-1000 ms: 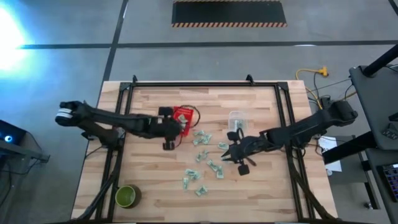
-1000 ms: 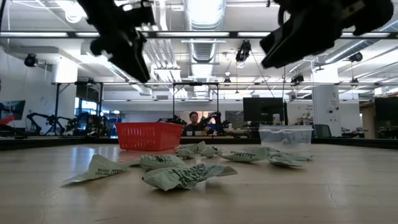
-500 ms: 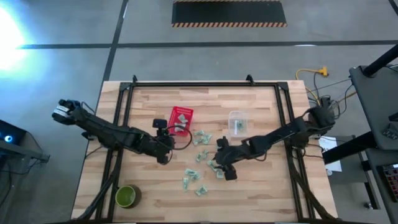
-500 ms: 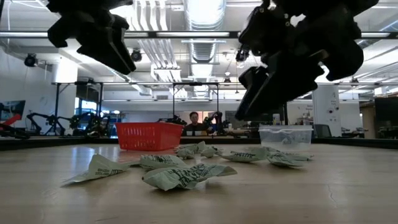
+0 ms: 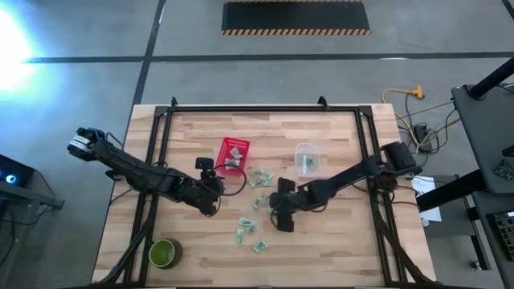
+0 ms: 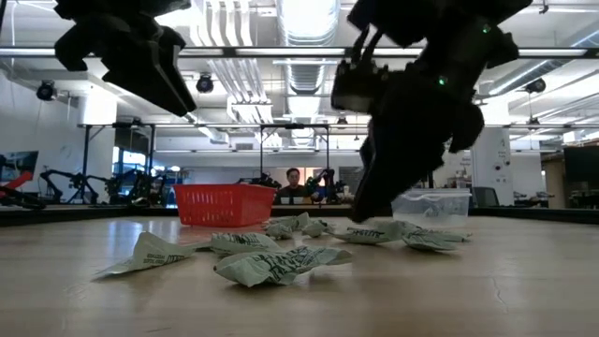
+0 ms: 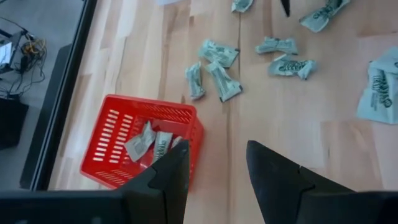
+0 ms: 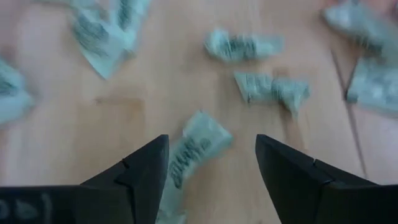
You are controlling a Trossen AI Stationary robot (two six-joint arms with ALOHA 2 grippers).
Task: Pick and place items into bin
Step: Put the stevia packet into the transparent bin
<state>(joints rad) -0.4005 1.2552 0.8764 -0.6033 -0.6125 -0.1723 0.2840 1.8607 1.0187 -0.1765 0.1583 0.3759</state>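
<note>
Right gripper [image 8: 211, 171]: jaws spread wide, empty, low over the wooden table [image 5: 337, 241], one pale green-and-white packet [image 8: 189, 149] lying between the fingertips. More packets [image 8: 270, 87] scattered just beyond, loose on the wood near the table's middle [image 5: 257, 201]. Left gripper [image 7: 214, 171]: jaws parted, nothing between them, hanging above the table just beside the red basket [image 7: 115, 146]. A few packets inside the basket [image 7: 152, 142]. Clear plastic tub [image 5: 305, 157] near the right arm. Round green bowl [image 5: 164, 254] at the near left corner.
</note>
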